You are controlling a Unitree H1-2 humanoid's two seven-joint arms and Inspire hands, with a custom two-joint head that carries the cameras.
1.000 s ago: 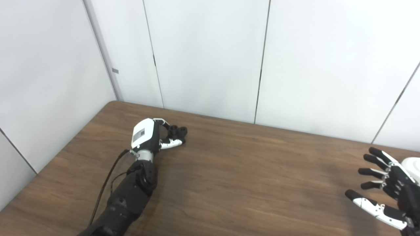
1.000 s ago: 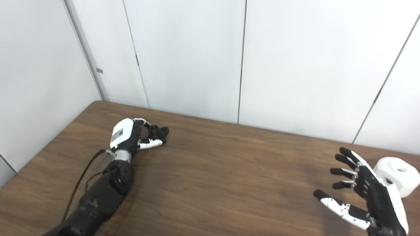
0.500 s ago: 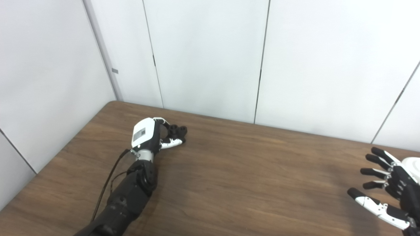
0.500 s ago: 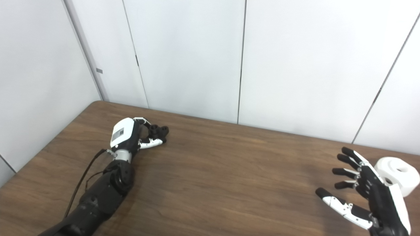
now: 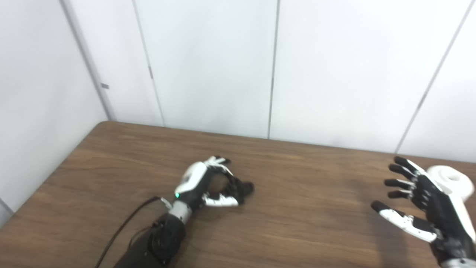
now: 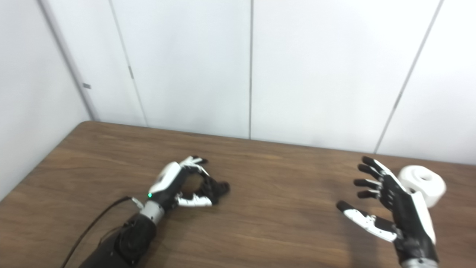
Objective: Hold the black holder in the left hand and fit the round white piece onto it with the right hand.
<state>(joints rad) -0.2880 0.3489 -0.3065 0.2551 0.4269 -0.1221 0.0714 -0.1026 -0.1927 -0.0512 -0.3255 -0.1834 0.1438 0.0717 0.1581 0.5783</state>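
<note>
1. The whole picture has shifted since half a second ago: the camera has swung, so the wall seams and the brown wood-grain table [image 6: 275, 208] sit differently in frame, and that shift is no move of the things.
2. Against the table's far left corner, though, the left hand [image 6: 182, 186] with its white back and black fingers now lies farther from the wall and nearer the table's middle.
3. Its fingers and thumb are curled around the small black knobbly holder [image 6: 215, 189], which touches the tabletop; a green light glows at the wrist.
4. The label patch that showed on the back of this hand earlier is no longer readable; no writing can be made out anywhere.
5. The right hand [image 6: 390, 208] hovers above the table with fingers spread and thumb apart, holding nothing, much as before.
6. The round white piece [image 6: 425, 184], a short cylinder with a hollow top, sits on the table just beyond that hand, not touched.
</note>
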